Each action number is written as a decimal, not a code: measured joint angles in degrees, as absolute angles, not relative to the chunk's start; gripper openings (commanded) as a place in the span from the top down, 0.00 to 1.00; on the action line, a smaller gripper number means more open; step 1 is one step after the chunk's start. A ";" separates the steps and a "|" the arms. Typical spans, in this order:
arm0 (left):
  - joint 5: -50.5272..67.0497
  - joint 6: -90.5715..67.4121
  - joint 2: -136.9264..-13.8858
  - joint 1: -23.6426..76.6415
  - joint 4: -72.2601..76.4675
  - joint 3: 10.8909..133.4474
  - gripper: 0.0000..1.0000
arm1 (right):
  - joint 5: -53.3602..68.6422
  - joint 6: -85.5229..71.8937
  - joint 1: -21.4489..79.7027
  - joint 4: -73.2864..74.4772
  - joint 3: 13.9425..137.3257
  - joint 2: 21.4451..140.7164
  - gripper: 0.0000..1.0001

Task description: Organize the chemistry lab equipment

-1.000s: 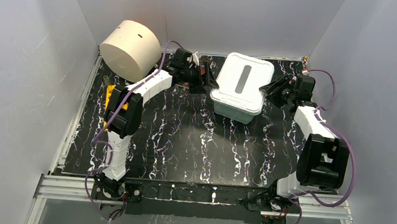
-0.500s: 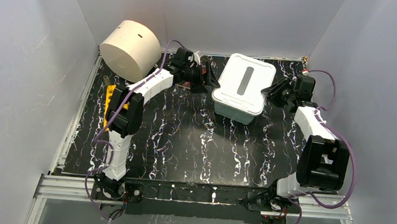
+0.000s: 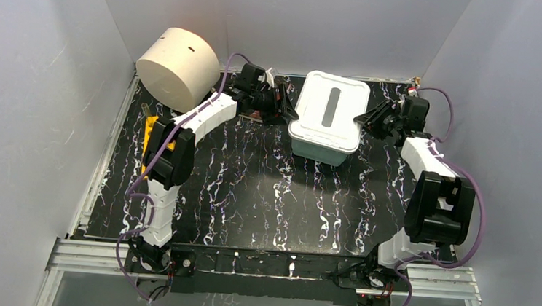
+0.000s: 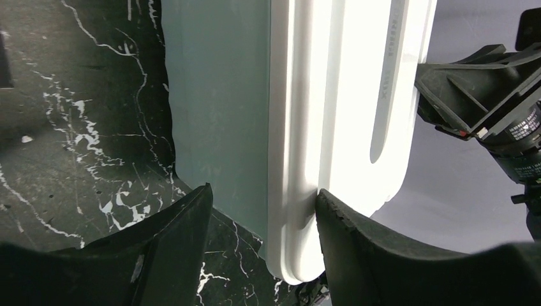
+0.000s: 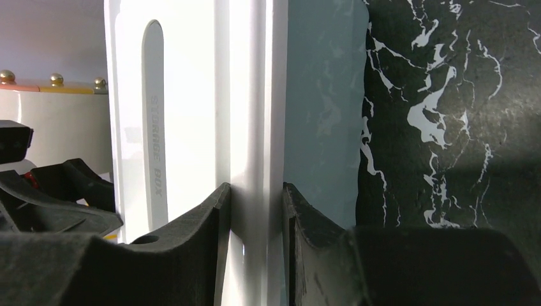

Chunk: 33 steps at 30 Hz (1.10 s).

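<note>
At far-centre table (image 3: pixel 251 188), lidded storage box (image 3: pixel 326 124) sits with right gripper (image 5: pixel 255 188) clamped on its lid rim (image 5: pixel 255 95), left gripper (image 4: pixel 263 194) spread loosely astride the opposite rim; lab equipment unseen, presumably boxed, so task is judged nearly done.

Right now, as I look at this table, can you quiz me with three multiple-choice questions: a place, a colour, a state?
1. Where is the cylinder?
A) far left corner
B) near right corner
C) middle front

2. What colour is the lid?
A) white
B) red
C) black

3. The right gripper is:
A) holding the cylinder
B) wide open in mid-air
C) closed on the lid's rim

Answers:
1 A, it sits at the back left in the top view.
2 A, it is plainly white in every view.
3 C, its fingers press both sides of the rim in the right wrist view.
</note>
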State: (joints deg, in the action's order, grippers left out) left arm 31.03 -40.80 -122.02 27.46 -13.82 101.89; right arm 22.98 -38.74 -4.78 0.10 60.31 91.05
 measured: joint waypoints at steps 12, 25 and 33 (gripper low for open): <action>25.54 -35.88 -121.40 27.22 -21.50 106.43 0.26 | 21.26 -39.66 -2.09 0.16 62.94 93.17 0.57; 18.44 -27.09 -117.34 27.22 -28.21 110.80 0.04 | 16.82 -35.68 -1.19 14.00 66.28 87.42 0.29; 9.06 -24.99 -98.56 27.20 -30.65 99.07 0.02 | 11.49 -29.65 -0.95 20.86 65.63 70.48 0.18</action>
